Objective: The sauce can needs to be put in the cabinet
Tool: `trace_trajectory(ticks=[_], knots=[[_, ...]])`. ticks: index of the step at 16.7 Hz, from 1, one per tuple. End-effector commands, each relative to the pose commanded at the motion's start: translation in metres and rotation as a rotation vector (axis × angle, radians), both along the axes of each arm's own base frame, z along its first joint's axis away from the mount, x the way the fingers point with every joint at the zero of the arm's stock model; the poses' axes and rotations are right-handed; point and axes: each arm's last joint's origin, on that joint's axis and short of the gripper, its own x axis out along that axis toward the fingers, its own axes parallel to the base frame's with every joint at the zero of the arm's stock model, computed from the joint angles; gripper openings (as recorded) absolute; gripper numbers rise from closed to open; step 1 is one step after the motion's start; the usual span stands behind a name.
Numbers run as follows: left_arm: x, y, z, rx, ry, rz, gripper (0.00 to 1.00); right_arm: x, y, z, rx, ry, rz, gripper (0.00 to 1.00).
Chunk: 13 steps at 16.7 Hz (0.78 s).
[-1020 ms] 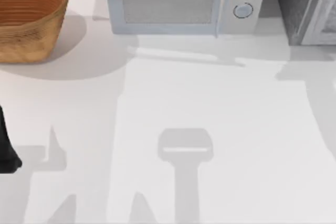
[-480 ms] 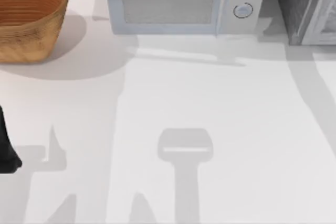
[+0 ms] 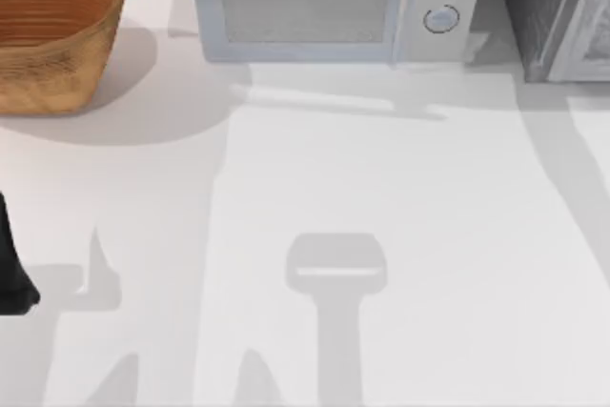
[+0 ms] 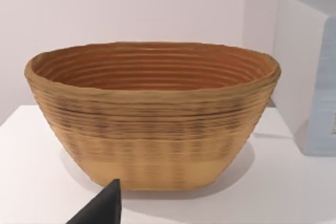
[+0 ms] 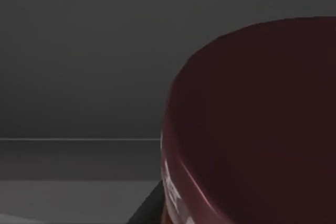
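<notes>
sauce can (image 5: 257,124) close against right wrist camera, grey interior behind

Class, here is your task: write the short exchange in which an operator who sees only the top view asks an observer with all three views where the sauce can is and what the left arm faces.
Operator: Top view here. Where is the sauce can?
Observer: The right wrist view has the sauce can very close, its dark maroon top toward the camera.
Operator: Is it near the cabinet?
Observer: Behind the can lies a dark grey surface, like the cabinet's; I cannot tell more.
Operator: The left arm sits at the table's left edge. What does it face?
Observer: Its wrist view faces the basket's side, with the microwave's pale flank beside it.
</notes>
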Motion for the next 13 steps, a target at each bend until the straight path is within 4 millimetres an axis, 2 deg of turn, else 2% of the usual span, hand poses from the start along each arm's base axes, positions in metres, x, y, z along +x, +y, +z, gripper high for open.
trace_trajectory(ticks=[3, 4, 6, 8, 10, 13], knots=[[0.000, 0.000, 0.000, 0.000, 0.000, 0.000, 1.00, 0.027, 0.001, 0.006, 0.002, -0.016, 0.002, 0.00], [0.000, 0.000, 0.000, 0.000, 0.000, 0.000, 1.00, 0.043, 0.001, 0.005, 0.002, -0.013, -0.003, 0.00], [0.000, 0.000, 0.000, 0.000, 0.000, 0.000, 1.00, 0.086, 0.002, -0.008, -0.002, 0.023, -0.015, 0.00], [0.000, 0.000, 0.000, 0.000, 0.000, 0.000, 1.00, 0.120, 0.003, -0.018, -0.004, 0.037, -0.013, 0.00], [0.000, 0.000, 0.000, 0.000, 0.000, 0.000, 1.00, 0.138, 0.000, -0.021, -0.001, 0.022, -0.012, 0.00], [0.000, 0.000, 0.000, 0.000, 0.000, 0.000, 1.00, 0.146, -0.002, -0.022, -0.002, 0.006, -0.007, 0.00]])
